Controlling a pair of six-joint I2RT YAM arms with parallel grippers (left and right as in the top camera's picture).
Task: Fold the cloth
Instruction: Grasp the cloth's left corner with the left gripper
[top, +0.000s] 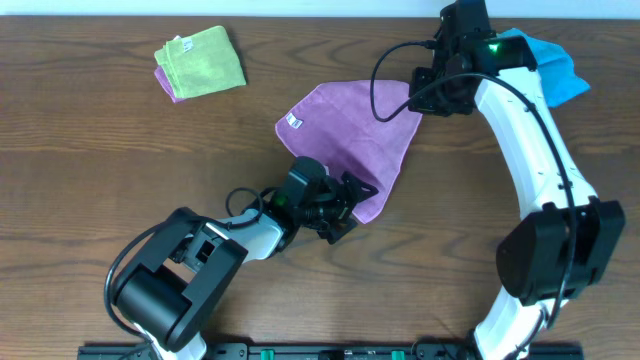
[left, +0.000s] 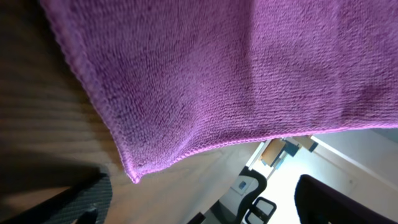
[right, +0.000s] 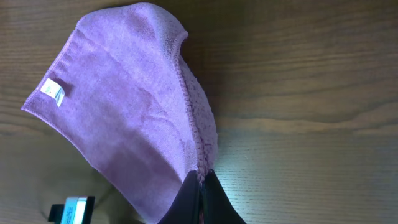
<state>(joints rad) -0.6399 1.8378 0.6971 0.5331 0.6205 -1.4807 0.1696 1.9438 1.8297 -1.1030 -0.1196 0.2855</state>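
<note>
The lilac-purple cloth (top: 350, 135) lies mid-table in a rough triangle, its white tag (top: 293, 122) at the left corner. My right gripper (top: 422, 98) is shut on the cloth's right corner; in the right wrist view the fingers (right: 201, 182) pinch the hemmed edge, and the cloth (right: 124, 118) hangs away from them with the tag (right: 53, 92) far left. My left gripper (top: 348, 207) is at the cloth's near corner. In the left wrist view the cloth (left: 217, 68) fills the top, its corner tip (left: 134, 176) free, and the fingers (left: 205, 205) are apart with nothing between them.
A lime-green folded cloth (top: 201, 61), with a purple edge under it, lies at the back left. A bright blue cloth (top: 553, 68) lies at the back right, behind the right arm. The table (top: 90, 170) is dark wood.
</note>
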